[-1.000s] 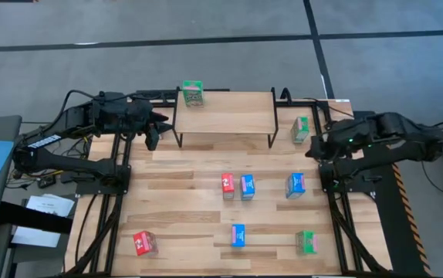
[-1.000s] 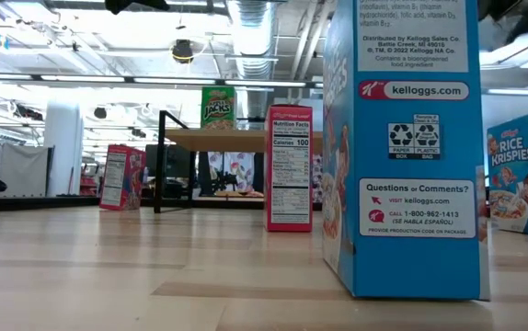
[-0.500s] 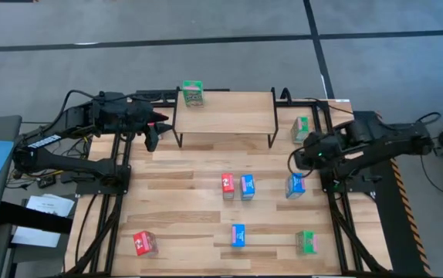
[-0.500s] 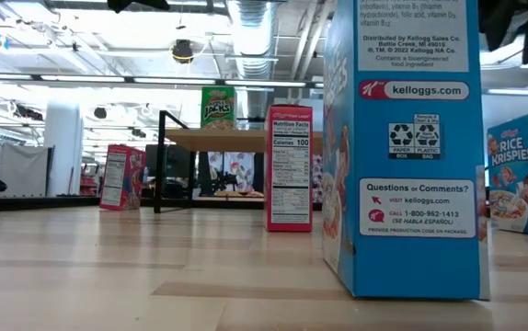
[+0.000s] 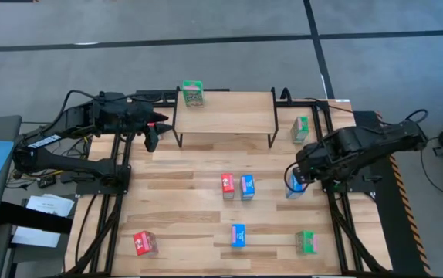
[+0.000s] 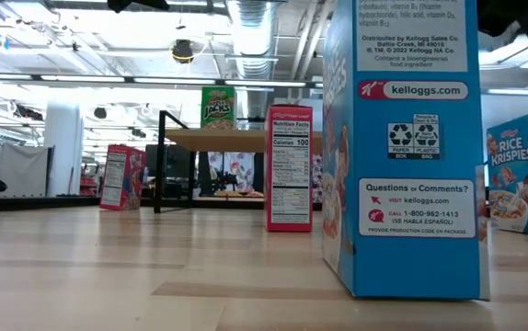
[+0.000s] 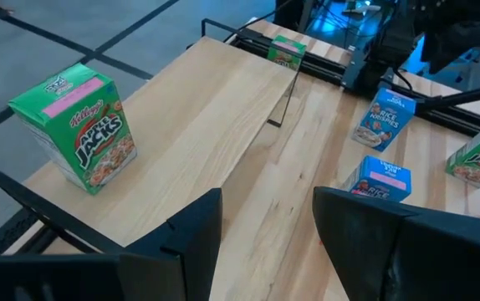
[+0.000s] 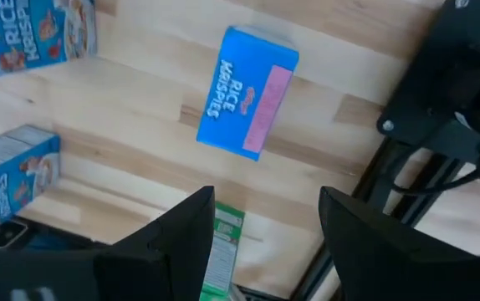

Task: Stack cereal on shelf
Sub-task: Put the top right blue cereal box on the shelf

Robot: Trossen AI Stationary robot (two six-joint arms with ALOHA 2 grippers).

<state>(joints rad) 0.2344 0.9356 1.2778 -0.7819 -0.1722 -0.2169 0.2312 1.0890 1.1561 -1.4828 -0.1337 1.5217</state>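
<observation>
- One green cereal box was seen upright on the shelf, at the shelf top's 10 o'clock corner; it was judged the only box stacked so far.
- Eight other boxes were counted on the tabletop in the high view: a green box just off the shelf's 3 o'clock end, a red box just off its 9 o'clock end, partly hidden by the left gripper, a red box and a blue box side by side near the table's centre, a blue box at about 3 o'clock, a blue box towards 6 o'clock, a red box at 7 o'clock, and a green box at 5 o'clock.
- Most of the task was therefore judged to be left.
- The right gripper was held above the 3 o'clock blue box, fingers spread and nothing pinched; in the right wrist view that box lay clear of the fingers.
- The left gripper waited beside the shelf's 9 o'clock end, fingers parted and empty.
- The surface was a light wooden slatted top on a dark frame, set on grey flooring crossed by dark lines.
- In the low view, a hall with ceiling ducts, strip lights and white columns was seen beyond the table; no person could be made out with certainty.
</observation>
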